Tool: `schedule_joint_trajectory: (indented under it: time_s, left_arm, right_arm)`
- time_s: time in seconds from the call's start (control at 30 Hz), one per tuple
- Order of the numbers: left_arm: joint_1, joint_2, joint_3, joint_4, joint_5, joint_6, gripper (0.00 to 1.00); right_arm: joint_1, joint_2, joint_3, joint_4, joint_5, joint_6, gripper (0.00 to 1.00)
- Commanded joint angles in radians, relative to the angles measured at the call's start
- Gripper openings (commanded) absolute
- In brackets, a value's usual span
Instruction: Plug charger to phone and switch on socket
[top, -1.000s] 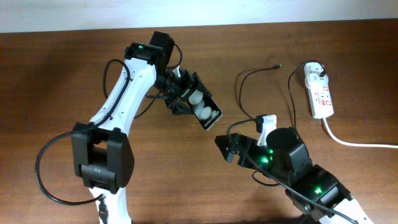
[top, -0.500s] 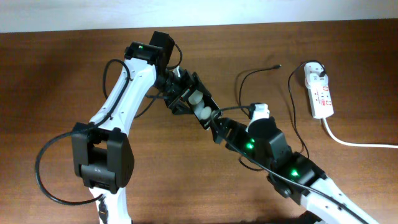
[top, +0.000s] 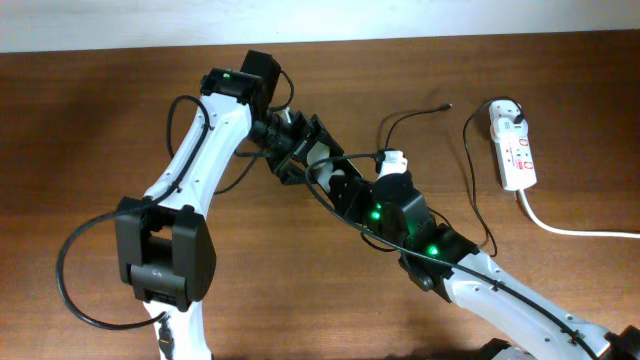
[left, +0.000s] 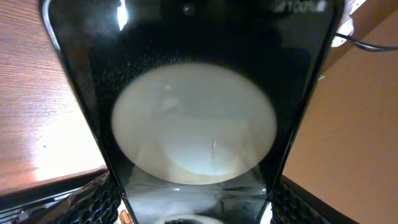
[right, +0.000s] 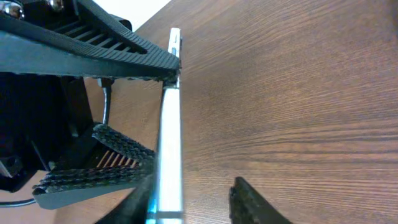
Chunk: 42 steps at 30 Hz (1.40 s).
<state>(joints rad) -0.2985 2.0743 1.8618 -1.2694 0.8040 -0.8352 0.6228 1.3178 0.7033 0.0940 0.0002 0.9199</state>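
My left hand is clamped on one end of the phone, holding it tilted off the bench with its long axis running straight toward my right hand. That hand's fingers stand apart astride the free end, one at the thin light edge and the other clear of it, so it grips nothing. The charger tip lies on the bench well beyond my right hand, toward the socket, so I judge the right arm the nearer to fetch it.
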Motion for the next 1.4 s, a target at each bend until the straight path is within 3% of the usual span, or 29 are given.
schedule_joint_trajectory:
  time_s: [0.0, 0.17, 0.3, 0.37, 0.47, 0.6, 0.77, 0.93, 1.17, 1.37]
  left_arm:
    - [-0.002, -0.027, -0.003, 0.001, 0.002, -0.013, 0.76]
    - [-0.002, -0.027, -0.003, 0.001, 0.000, -0.013, 0.77]
    - [-0.002, -0.027, -0.003, -0.001, -0.032, 0.000, 0.82]
    - [0.014, -0.027, -0.003, -0.003, -0.033, 0.023, 0.99]
    - [0.070, -0.049, -0.002, -0.055, -0.034, 0.119, 0.99]
    - [0.183, -0.169, -0.002, -0.206, -0.095, 0.332, 0.99]
    - [0.249, -0.361, -0.002, -0.278, -0.125, 0.491, 0.99]
    - [0.249, -0.592, -0.003, -0.281, -0.352, 0.492, 0.99]
    - [0.249, -0.930, -0.048, -0.281, -0.439, 0.481, 0.99]
    - [0.249, -1.218, -0.341, -0.216, -0.471, 0.323, 0.99]
  right_arm:
    - [0.006, 0.002, 0.016, 0.001, -0.028, -0.003, 0.27]
    - [0.005, 0.001, 0.016, 0.000, -0.061, -0.003, 0.05]
    - [0.005, -0.018, 0.016, -0.004, -0.098, -0.003, 0.04]
    - [0.005, -0.048, 0.016, -0.032, -0.098, -0.003, 0.04]
    - [0.004, -0.108, 0.016, -0.111, -0.093, -0.003, 0.04]
    - [0.005, -0.188, 0.016, -0.200, -0.094, 0.008, 0.04]
    - [0.005, -0.200, 0.016, -0.216, -0.121, 0.137, 0.04]
    - [0.005, -0.200, 0.016, -0.215, -0.151, 0.137, 0.04]
    - [0.005, -0.200, 0.016, -0.218, -0.182, 0.208, 0.04]
    - [0.004, -0.200, 0.016, -0.219, -0.245, 0.215, 0.04]
